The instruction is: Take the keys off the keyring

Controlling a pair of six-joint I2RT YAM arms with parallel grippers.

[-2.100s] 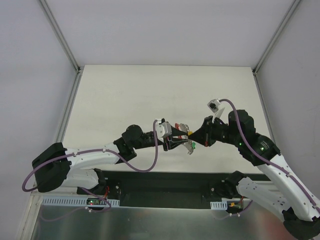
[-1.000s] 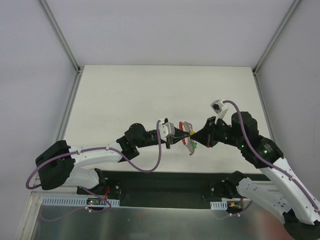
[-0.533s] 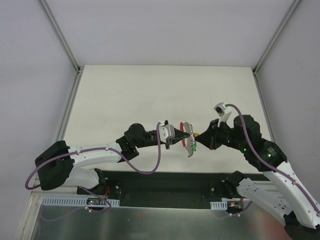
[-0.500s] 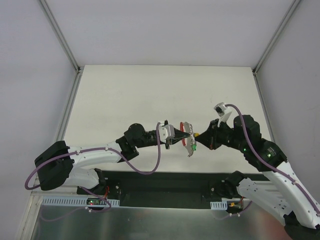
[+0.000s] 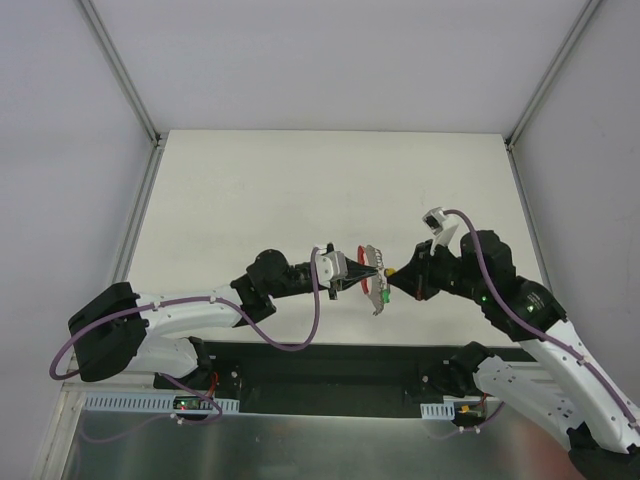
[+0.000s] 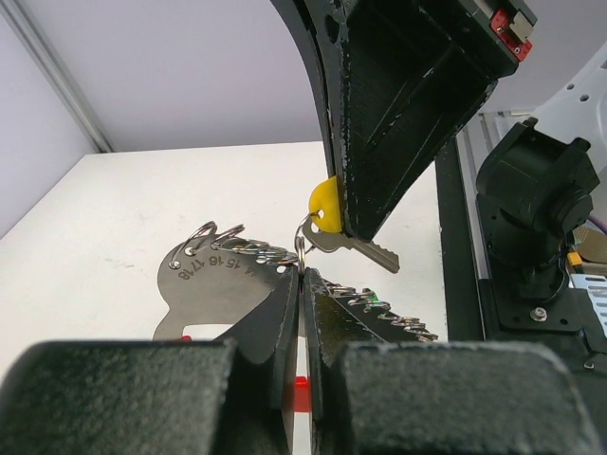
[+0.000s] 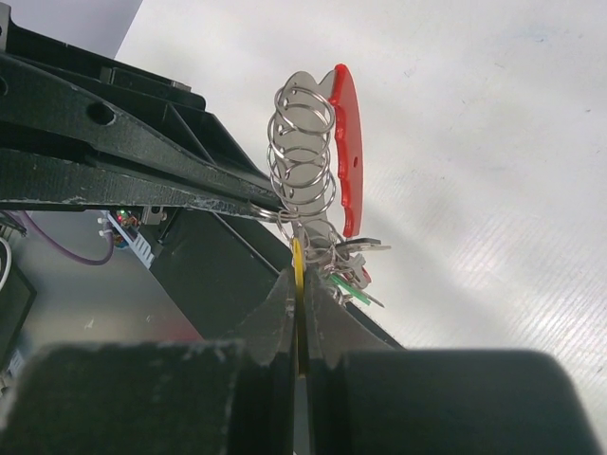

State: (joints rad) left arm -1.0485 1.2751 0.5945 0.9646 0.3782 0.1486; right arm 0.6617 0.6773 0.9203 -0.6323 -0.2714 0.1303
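The keys [image 5: 376, 278] hang in the air between my two grippers, above the table's near part. My left gripper [image 5: 360, 268] is shut on the thin wire keyring [image 6: 301, 248], which sticks out of its jaw tips [image 6: 301, 275]. A flat steel number tag [image 6: 213, 284] and a row of small rings hang from it. My right gripper [image 5: 393, 272] is shut on the yellow key head [image 7: 298, 258], which also shows in the left wrist view [image 6: 325, 203] with its silvery blade [image 6: 368, 249]. A green key [image 7: 349, 289] and a red piece [image 7: 346, 156] hang beside it.
The white table [image 5: 300, 190] lies under the bunch. Grey walls and metal frame posts [image 5: 130, 90] close it in on the left, right and back. A black base strip [image 5: 330, 370] runs along the near edge.
Over two seconds my left gripper has closed on the keyring, barely moving. My right gripper drew back right, then edged left again, still holding the yellow key.
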